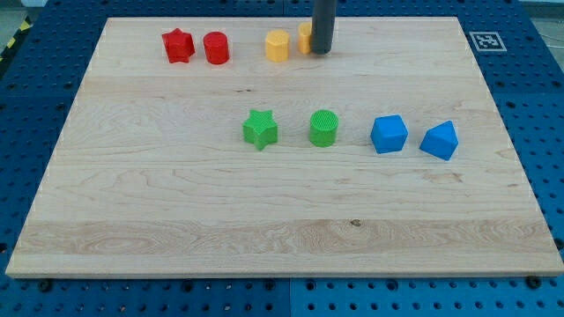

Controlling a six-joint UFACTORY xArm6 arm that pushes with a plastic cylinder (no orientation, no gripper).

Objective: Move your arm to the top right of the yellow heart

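Note:
My tip (pixel 321 51) rests on the board near the view's top, right of centre. It touches or overlaps the right side of a yellow block (pixel 304 38), which the rod partly hides, so I cannot make out its shape. A second yellow block (pixel 277 45), blunt and many-sided, sits just to the left of it. I cannot tell which of the two is the heart.
A red star (pixel 178 45) and a red cylinder (pixel 216 47) sit at the view's top left. A green star (pixel 260 129), a green cylinder (pixel 323 128), a blue cube (pixel 389 134) and a blue angular block (pixel 439 140) form a row across the middle. The wooden board (pixel 264 229) lies on a blue pegboard.

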